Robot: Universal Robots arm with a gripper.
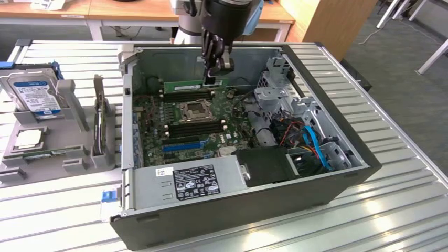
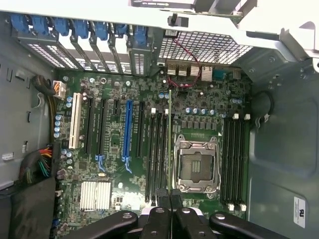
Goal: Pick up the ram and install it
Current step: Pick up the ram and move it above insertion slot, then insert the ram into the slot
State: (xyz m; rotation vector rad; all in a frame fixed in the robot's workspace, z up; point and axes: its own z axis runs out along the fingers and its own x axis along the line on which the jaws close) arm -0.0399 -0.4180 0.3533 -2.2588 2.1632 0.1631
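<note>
The ram [image 1: 188,83] is a long green stick held on edge inside the open computer case [image 1: 336,131], over the motherboard, between the near memory slots and the CPU socket. My gripper [image 1: 212,77] comes down from above and is shut on the ram's end at the exterior view's right. In the wrist view the ram [image 2: 170,134] shows edge-on as a thin green line. It runs between the black memory slots [image 2: 157,149] and the CPU socket [image 2: 196,164], in line with the slot nearest the socket. The black fingers [image 2: 160,201] pinch it. I cannot tell whether it touches the slot.
A grey holder [image 1: 77,163] at the exterior view's left carries a blue-labelled hard drive [image 1: 35,94] and an upright expansion card [image 1: 99,121]. Inside the case lie the power supply [image 1: 189,181], a drive cage [image 1: 280,100] and blue cables [image 1: 318,149]. More memory slots [image 2: 235,159] flank the socket.
</note>
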